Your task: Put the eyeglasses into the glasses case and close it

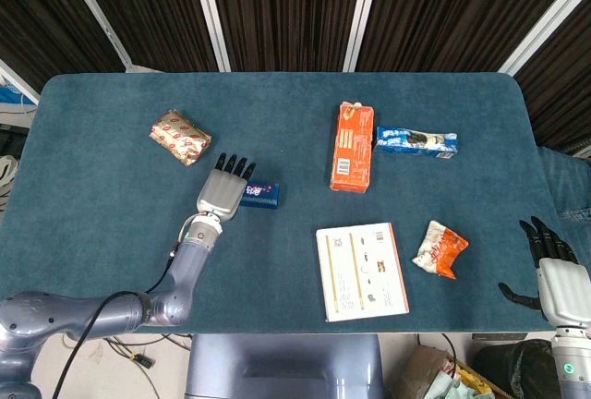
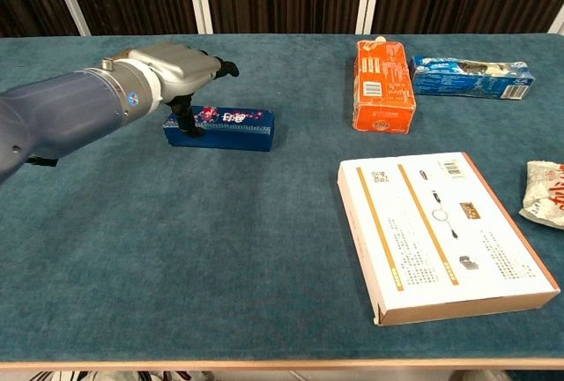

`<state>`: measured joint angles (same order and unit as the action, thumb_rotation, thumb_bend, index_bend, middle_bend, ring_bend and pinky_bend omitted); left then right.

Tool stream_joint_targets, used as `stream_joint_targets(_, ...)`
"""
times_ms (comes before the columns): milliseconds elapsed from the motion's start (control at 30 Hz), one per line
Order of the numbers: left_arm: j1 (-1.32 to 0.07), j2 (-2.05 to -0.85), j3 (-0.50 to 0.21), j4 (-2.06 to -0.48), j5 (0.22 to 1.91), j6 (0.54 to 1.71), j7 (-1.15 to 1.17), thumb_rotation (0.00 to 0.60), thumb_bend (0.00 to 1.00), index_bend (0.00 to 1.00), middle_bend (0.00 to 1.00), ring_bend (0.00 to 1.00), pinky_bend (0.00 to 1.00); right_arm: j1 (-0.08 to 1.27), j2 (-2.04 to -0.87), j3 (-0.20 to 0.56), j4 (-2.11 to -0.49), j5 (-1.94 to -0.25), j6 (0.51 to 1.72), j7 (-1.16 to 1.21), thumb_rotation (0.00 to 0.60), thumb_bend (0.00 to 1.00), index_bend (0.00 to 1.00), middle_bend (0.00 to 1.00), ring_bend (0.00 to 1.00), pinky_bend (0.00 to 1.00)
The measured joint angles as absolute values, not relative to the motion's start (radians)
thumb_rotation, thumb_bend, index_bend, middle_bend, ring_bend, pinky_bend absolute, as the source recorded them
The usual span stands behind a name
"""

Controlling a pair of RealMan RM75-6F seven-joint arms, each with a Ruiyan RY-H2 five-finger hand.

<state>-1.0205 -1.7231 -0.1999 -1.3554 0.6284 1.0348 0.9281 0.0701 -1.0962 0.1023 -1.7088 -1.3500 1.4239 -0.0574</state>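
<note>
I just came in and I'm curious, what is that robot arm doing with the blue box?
The robot's left hand hovers over one end of the small blue box on the table, fingers spread, not gripping it. Its right hand waits open off the table's edge. No eyeglasses or glasses case show.

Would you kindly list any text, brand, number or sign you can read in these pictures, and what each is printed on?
No text can be read.
Blue box: print blurred.
Orange carton: print too small.
Blue packet: blurred.
White flat box: icons, barcode; words too small.
Red-and-white pouch: unreadable.
Gold snack pack: unreadable.
</note>
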Motion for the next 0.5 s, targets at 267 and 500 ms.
stream_joint_targets(267, -0.902, -1.528, -0.161, -1.611, 0.761, 1.216, 0.852, 0.6, 0.27, 0.04, 0.05, 0.0, 0.05, 0.07, -1.101, 0.102, -1.702, -1.36, 1.434, -0.065, 0.6, 0.25, 0.07, 0.05, 0.11, 0.16)
stream_joint_targets(500, -0.74, -1.273, -0.064, -1.831, 0.944, 1.312, 0.688, 0.6, 0.27, 0.05, 0.05, 0.0, 0.05, 0.071, -1.106, 0.1, -1.682, -1.398, 1.455, -0.07, 0.6, 0.25, 0.07, 0.05, 0.11, 0.16)
